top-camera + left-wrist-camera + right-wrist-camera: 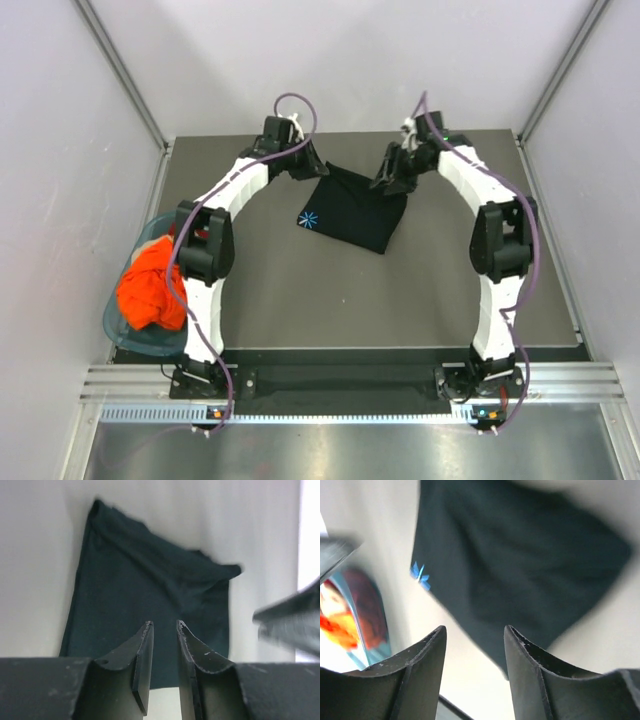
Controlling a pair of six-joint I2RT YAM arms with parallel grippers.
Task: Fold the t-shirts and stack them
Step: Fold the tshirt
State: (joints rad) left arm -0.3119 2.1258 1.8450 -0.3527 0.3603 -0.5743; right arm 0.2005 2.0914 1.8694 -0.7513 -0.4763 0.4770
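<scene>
Overhead, wrist close-ups; common black t-shirt [352,208]

T-shirt [352,210] on table [350,300]; second t-shirt [150,285] in basket [112,318]

You are looking at a black shirt [355,210] that is showing plain dark cloth all over, and it is carrying one small starburst mark [309,219] in blue and white at its left corner. At the left edge an orange shirt [150,285] is glowing bright inside a teal see-through basket [112,318]. The table [330,300] is showing flat matte grey. The arms [235,185] are wearing white shells with black joints, and purple cables [296,96] are looping along them. The left gripper [164,625] and right gripper [475,630] are both showing charcoal black. The walls [350,50] are reading pale, faintly lilac white.
</scene>
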